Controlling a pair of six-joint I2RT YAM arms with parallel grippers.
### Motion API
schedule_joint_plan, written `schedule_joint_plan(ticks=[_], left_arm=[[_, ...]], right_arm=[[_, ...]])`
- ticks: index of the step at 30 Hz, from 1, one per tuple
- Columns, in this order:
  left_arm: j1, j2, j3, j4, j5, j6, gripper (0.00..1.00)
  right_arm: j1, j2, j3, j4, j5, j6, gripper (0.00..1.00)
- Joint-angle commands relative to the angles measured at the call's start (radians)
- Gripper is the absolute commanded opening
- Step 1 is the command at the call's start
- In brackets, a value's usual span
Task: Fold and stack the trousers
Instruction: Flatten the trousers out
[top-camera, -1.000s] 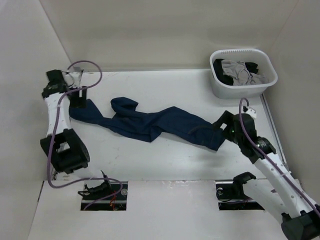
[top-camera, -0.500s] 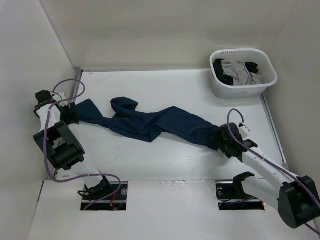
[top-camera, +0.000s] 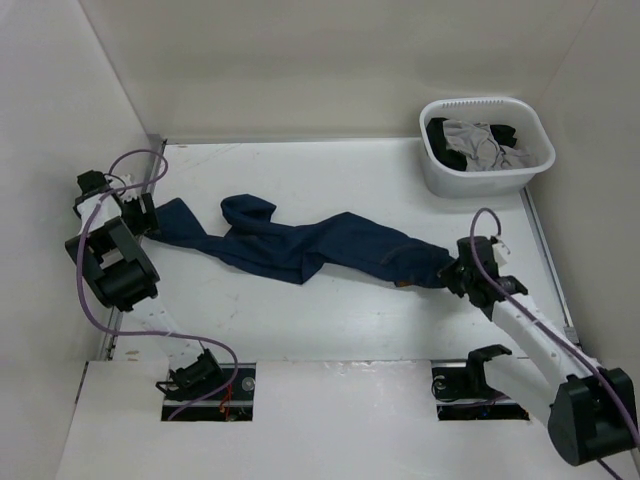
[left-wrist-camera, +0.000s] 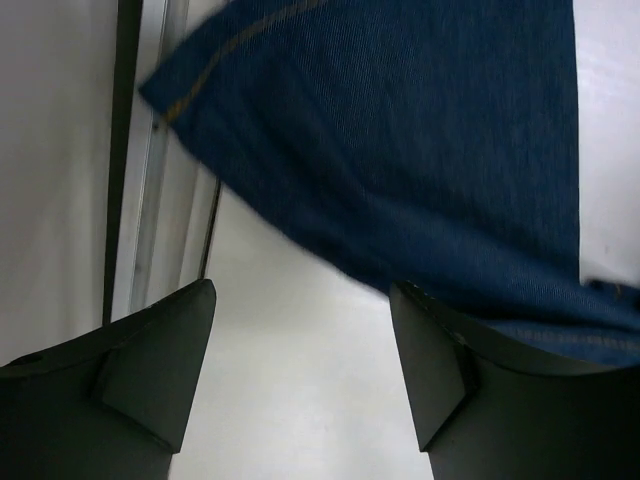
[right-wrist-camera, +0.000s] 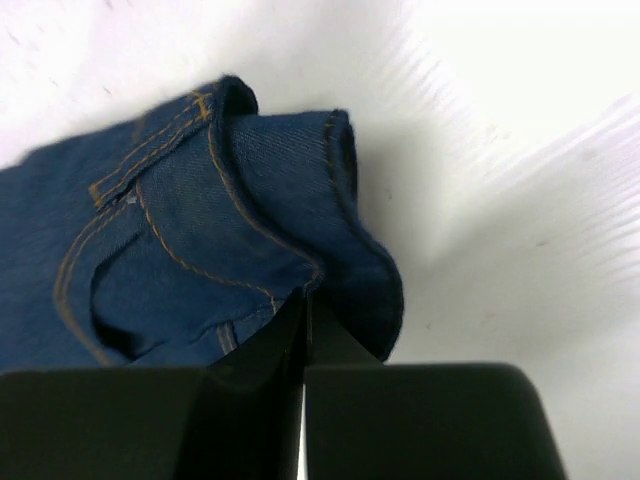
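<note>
Where the right gripper (right-wrist-camera: 305, 312) clamps their waistband tight at 4 o'clock, the trousers (top-camera: 330, 250), dark navy denim with tan stitching, lie twisted and rumpled across the table (top-camera: 340, 320) towards 9 o'clock, where the left gripper (left-wrist-camera: 300, 300), fingers spread wide, sits at a leg end.

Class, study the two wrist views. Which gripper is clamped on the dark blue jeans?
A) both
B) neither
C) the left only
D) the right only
D: the right gripper has its fingers pressed together on the waistband edge of the trousers, while the left gripper stands wide open, with the denim only at its fingertips.
</note>
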Motion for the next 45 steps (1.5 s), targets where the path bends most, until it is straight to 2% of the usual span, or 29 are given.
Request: schedule_joint_plan(ticks=[1,6,8,9,11,12,13,14,18,24,29,32,36,38,39,41,42,43,45], left_arm=[[-0.038,0.055,0.081,0.070,0.013,0.008,0.70],[-0.140,0.173,0.154,0.084,-0.049,0.079,0.70],[-0.176,0.205,0.169,0.104,-0.085,0.111,0.63],[-0.189,0.218,0.175,0.110,-0.097,0.131,0.53],[-0.209,0.238,0.192,0.113,-0.123,0.166,0.18],[-0.214,0.239,0.200,0.113,-0.146,0.178,0.05],[-0.214,0.232,0.204,0.108,-0.167,0.188,0.01],[-0.214,0.210,0.207,0.101,-0.190,0.200,0.00],[-0.180,0.031,0.187,0.030,-0.253,0.316,0.00],[-0.173,-0.277,0.080,-0.166,-0.393,0.614,0.00],[-0.216,-0.357,0.011,-0.333,-0.473,0.760,0.06],[-0.245,-0.231,0.090,-0.338,-0.441,0.734,0.09],[-0.314,0.096,0.424,-0.439,-0.369,0.631,0.16],[-0.357,0.312,0.711,-0.526,-0.324,0.549,0.30],[-0.375,0.407,0.871,-0.565,-0.292,0.498,0.43],[-0.401,0.532,1.142,-0.614,-0.208,0.398,0.57],[-0.407,0.552,1.213,-0.614,-0.165,0.348,0.62],[-0.409,0.540,1.221,-0.590,-0.122,0.302,0.65],[-0.397,0.441,1.083,-0.475,-0.022,0.207,0.65]], right_arm=[[-0.076,-0.055,0.150,-0.082,-0.012,-0.133,0.00],[-0.142,-0.023,0.367,-0.169,-0.076,-0.296,0.02],[-0.165,0.006,0.430,-0.172,-0.127,-0.330,0.02],[-0.177,0.023,0.462,-0.164,-0.159,-0.351,0.02],[-0.219,0.049,0.522,-0.158,-0.212,-0.386,0.02],[-0.239,0.055,0.551,-0.158,-0.232,-0.397,0.02],[-0.262,0.057,0.580,-0.159,-0.251,-0.405,0.02],[-0.285,0.054,0.609,-0.161,-0.266,-0.408,0.02],[-0.348,0.012,0.663,-0.172,-0.305,-0.443,0.02],[-0.389,-0.031,0.646,-0.239,-0.292,-0.505,0.02],[-0.432,-0.028,0.660,-0.290,-0.263,-0.563,0.02],[-0.458,-0.005,0.663,-0.287,-0.269,-0.589,0.02],[-0.432,0.044,0.645,-0.253,-0.256,-0.600,0.02],[-0.414,0.064,0.625,-0.235,-0.253,-0.592,0.02],[-0.406,0.073,0.617,-0.228,-0.249,-0.589,0.02],[-0.398,0.083,0.602,-0.222,-0.242,-0.583,0.03],[-0.395,0.083,0.592,-0.221,-0.240,-0.581,0.03],[-0.392,0.081,0.583,-0.221,-0.240,-0.581,0.03],[-0.391,0.072,0.563,-0.222,-0.237,-0.587,0.03]])
